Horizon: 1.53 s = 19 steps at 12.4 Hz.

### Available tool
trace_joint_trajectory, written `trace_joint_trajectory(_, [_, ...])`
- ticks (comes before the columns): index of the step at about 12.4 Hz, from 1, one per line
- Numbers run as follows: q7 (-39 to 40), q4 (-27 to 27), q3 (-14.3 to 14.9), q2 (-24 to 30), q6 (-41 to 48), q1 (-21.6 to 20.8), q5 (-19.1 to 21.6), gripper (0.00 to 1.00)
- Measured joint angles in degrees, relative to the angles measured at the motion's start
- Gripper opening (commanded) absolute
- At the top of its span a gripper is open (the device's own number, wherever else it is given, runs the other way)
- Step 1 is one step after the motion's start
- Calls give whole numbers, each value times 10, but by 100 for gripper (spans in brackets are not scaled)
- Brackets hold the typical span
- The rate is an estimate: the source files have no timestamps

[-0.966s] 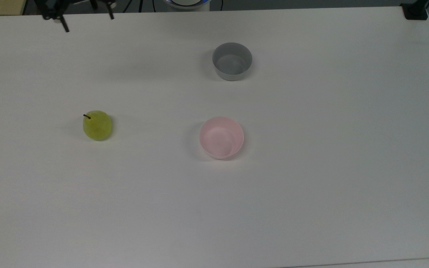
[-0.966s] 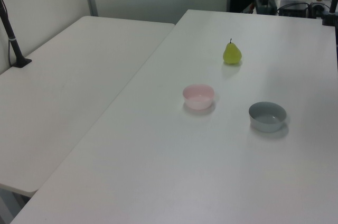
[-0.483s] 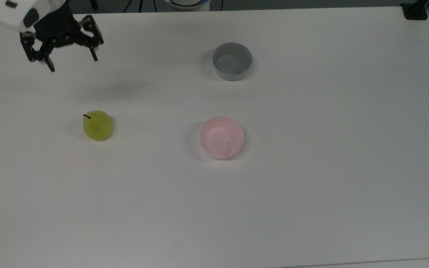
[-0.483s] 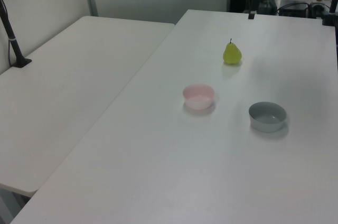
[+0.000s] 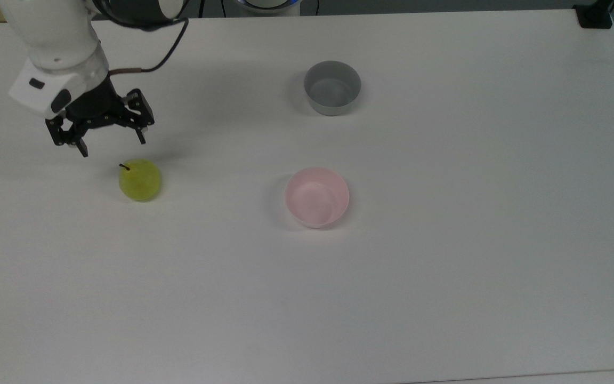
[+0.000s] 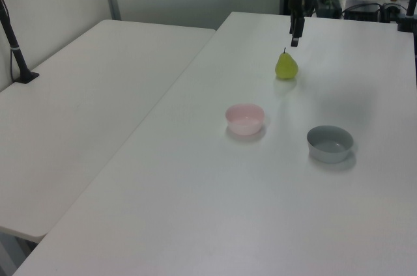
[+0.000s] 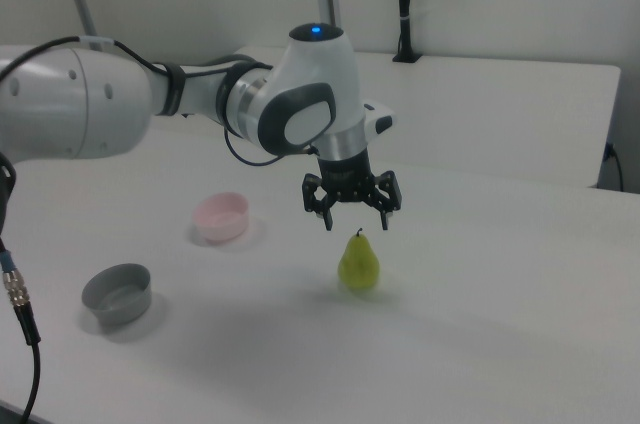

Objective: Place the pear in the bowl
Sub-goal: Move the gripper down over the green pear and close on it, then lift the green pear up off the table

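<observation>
Pear (image 5: 139, 180) upright on table (image 5: 445, 266), left of frame.
Pincer (image 5: 111, 144) held spread wide just above it; bowl (image 5: 316, 197) at centre.

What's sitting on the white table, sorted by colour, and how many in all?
Yellow-green: 1, the pear
Pink: 1, a bowl
Grey: 1, another bowl
Total: 3 things

A white, rounded robot arm (image 7: 90, 104) with grey joint covers. A black cable (image 5: 166, 50) loops beside its black gripper (image 7: 355, 214). A blue light (image 7: 317, 29) glows on one joint.
</observation>
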<state>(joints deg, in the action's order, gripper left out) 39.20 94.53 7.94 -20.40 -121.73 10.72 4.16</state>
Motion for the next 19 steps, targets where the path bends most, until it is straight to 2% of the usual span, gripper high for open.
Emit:
trace_joint_trajectory(7, [-9,4,-1,-55,-44,-14,0,98])
trace_joint_trajectory(9, [-9,9,-1,-63,-61,-15,0,81])
trace_joint_trajectory(10, [-9,10,-1,-66,-66,-15,0,59])
trace_joint_trajectory(11, [-9,11,-1,-69,-70,-15,-1,27])
trace_joint_trajectory(12, [-9,14,-1,-70,-71,-15,-1,11])
trace_joint_trajectory(13, [-9,15,-1,-69,-71,-16,-1,3])
trace_joint_trajectory(14, [-9,16,-1,-68,-71,-16,-1,0])
trace_joint_trajectory(19, [-9,15,-1,-59,-52,-16,-1,0])
